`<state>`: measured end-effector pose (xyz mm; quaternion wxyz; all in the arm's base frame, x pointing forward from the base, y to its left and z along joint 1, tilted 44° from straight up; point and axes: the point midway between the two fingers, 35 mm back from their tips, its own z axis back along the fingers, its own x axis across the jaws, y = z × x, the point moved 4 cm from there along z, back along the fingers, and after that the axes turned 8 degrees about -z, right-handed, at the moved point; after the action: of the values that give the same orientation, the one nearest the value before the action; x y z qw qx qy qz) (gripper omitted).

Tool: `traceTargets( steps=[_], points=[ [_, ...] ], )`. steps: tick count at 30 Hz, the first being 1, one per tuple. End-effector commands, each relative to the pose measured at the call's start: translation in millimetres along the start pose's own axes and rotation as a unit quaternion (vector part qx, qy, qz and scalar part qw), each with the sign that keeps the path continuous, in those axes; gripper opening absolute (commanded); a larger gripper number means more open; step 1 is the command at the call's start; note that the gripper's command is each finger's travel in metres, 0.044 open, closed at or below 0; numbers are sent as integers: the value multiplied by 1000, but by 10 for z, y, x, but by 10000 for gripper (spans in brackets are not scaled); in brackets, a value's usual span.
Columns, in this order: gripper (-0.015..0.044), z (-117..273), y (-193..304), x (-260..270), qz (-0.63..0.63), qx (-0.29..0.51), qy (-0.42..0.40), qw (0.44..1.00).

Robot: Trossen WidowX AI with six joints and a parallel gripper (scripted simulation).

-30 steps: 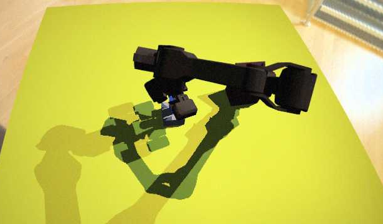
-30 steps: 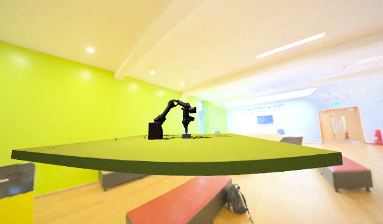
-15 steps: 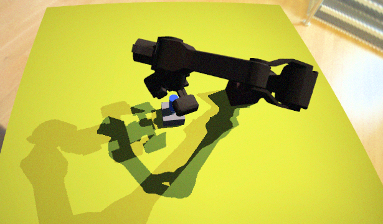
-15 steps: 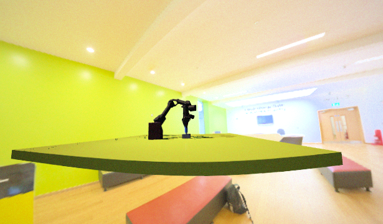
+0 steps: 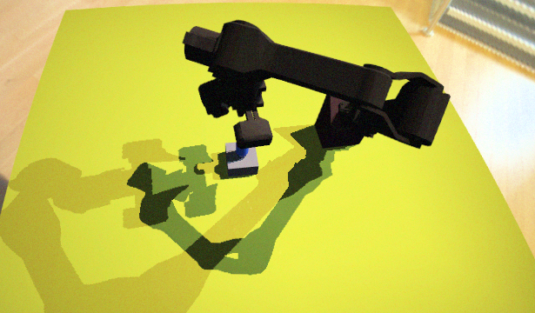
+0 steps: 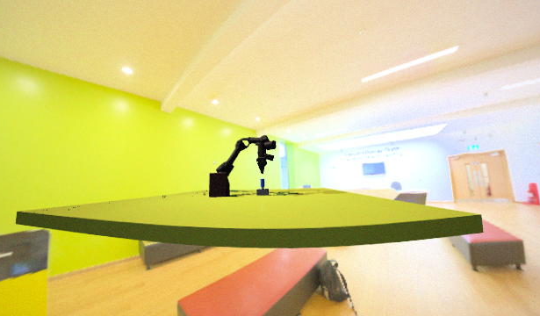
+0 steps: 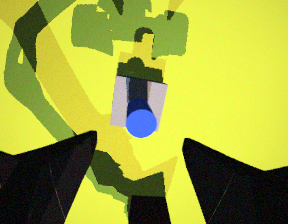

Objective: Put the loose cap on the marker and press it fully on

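Note:
The blue cap (image 5: pixel 242 152) (image 6: pixel 262 183) (image 7: pixel 141 123) sits upright at the top of the marker in the holder block. The pale holder block (image 5: pixel 248 163) (image 6: pixel 262 192) (image 7: pixel 119 107) stands on the table. The marker's own body is not plain to see under the cap, and whether the cap is fully pressed down cannot be told. My gripper (image 5: pixel 253 135) (image 6: pixel 262 172) (image 7: pixel 140 140) is open and empty. It hangs above the cap with a gap between them in the exterior view. In the wrist view the fingertips are wide apart, one on each side, not touching the cap.
The yellow-green table (image 5: pixel 380 226) (image 6: pixel 270 219) bears the arm's base (image 5: pixel 341 126) (image 6: pixel 219 184), to the right of the holder in the top view. Arm shadows lie across the table around the holder. No other loose object shows on it.

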<state>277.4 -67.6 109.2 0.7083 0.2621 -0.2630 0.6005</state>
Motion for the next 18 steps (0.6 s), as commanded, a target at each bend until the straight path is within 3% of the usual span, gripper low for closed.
traceTargets(
  steps=[1, 9, 18],
  points=[
    [204, -31, 4, -16, -36, 1, -1, 999],
    [0, -31, 4, -16, -36, 1, -1, 999],
    [0, -31, 4, -16, -36, 1, -1, 999]
  ],
)
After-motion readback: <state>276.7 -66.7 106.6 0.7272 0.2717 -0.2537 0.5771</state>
